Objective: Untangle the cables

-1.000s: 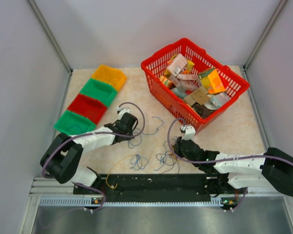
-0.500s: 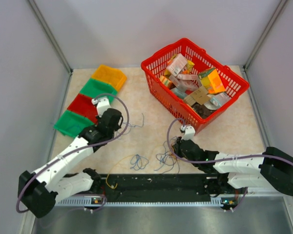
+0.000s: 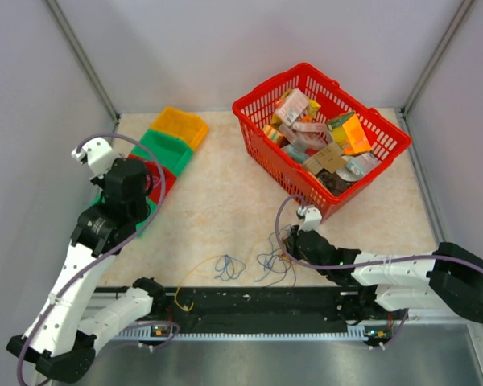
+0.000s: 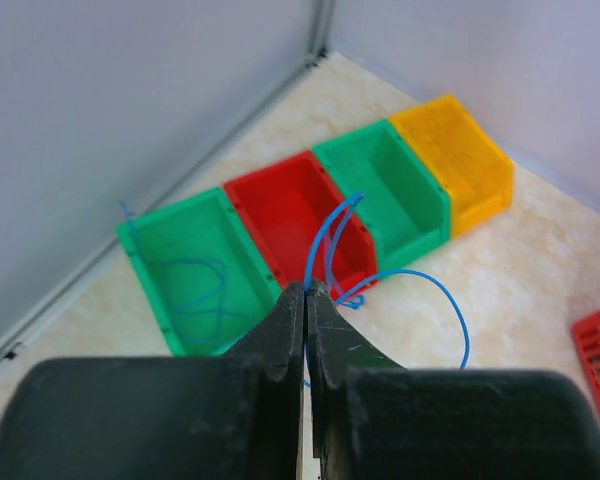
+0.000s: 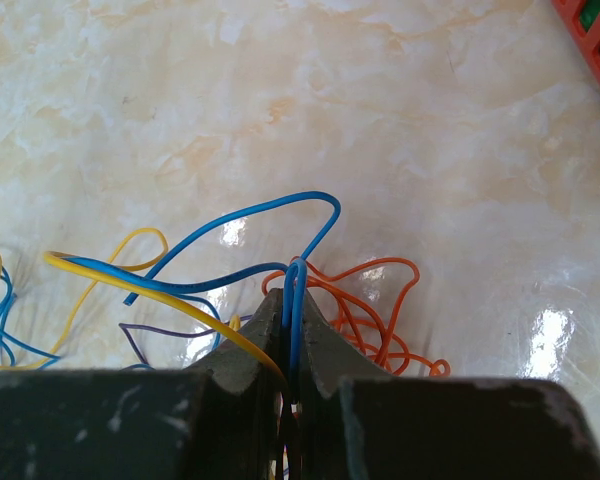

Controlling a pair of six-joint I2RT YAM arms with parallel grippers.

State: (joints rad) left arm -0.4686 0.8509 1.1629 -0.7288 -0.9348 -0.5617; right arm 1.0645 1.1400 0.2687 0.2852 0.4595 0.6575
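My left gripper [image 4: 307, 290] is shut on a thin blue cable [image 4: 331, 233], which loops out over the red bin [image 4: 280, 205] and the table. In the top view the left gripper [image 3: 145, 189] is raised above the row of bins. Another blue cable [image 4: 202, 283] lies in the near green bin [image 4: 145, 250]. My right gripper [image 5: 293, 290] is shut on a blue cable [image 5: 250, 212] in a tangle with yellow [image 5: 130, 285], orange [image 5: 375, 300] and purple [image 5: 145, 330] strands. In the top view the right gripper [image 3: 288, 241] is low at the tangle [image 3: 274, 262].
A loose blue cable [image 3: 228, 266] and a yellow one [image 3: 190, 277] lie near the front rail. A red basket [image 3: 258, 121] full of packages stands at the back right. A further green bin [image 4: 380, 180] and a yellow bin [image 4: 450, 155] complete the row.
My left arm swung from the table's middle to the left and rose over the bins, carrying the blue cable. The right arm has not moved.
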